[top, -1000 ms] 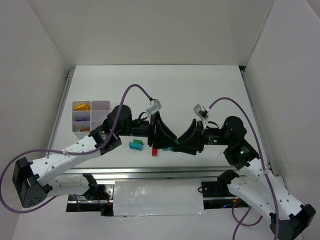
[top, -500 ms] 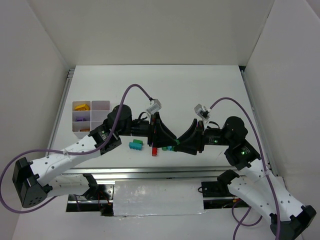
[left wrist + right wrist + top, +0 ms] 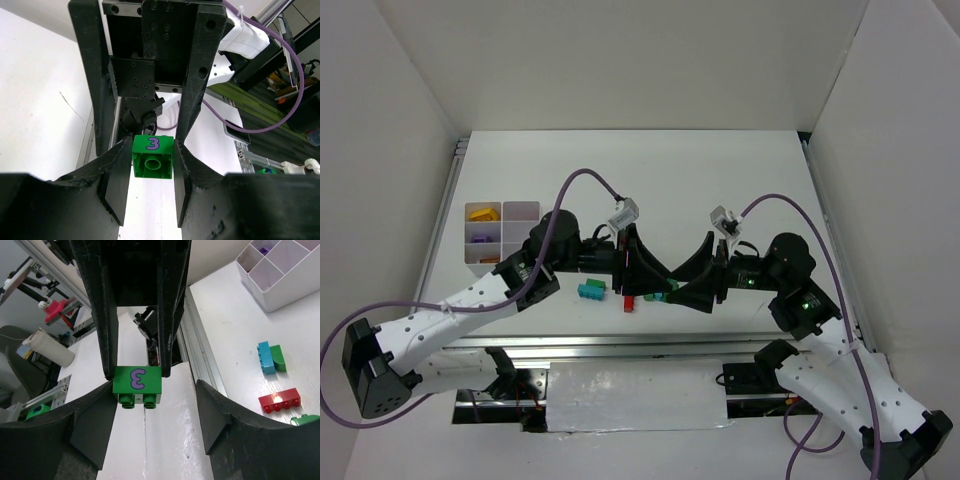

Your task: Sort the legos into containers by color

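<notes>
Since half a second ago the left arm's wrist has drawn slightly to the left, and the right arm sits much as it did. At the far left of the tabletop (image 3: pixel 720 170) stands the white organiser tray (image 3: pixel 523 238). A yellow-orange brick (image 3: pixel 482 213) lies in its far-left compartment and a purple piece (image 3: pixel 478 238) in the compartment just nearer. Something orange shows at the near edge of the tray, too small to make out. To the right, on the near middle of the tabletop, a teal brick (image 3: pixel 265 358) lies touching a dark green piece (image 3: pixel 278 358). Just right of them and a little nearer is a red brick (image 3: pixel 280 401), and a further green piece (image 3: pixel 305 419) is cut off by the edge of the right wrist view. Above this spot the two arms meet nose to nose. The left gripper (image 3: pixel 152 150) is closed onto a green brick (image 3: pixel 153 157) printed with a purple 3, its fingers (image 3: pixel 117 182) pressed against the brick's two sides. The brick hangs between the two grippers, to the right of the red brick. The right gripper (image 3: pixel 154 385) faces it with its fingers (image 3: pixel 220 415) spread wide to either side of the green brick, one still against its side and the other clear of it.
</notes>
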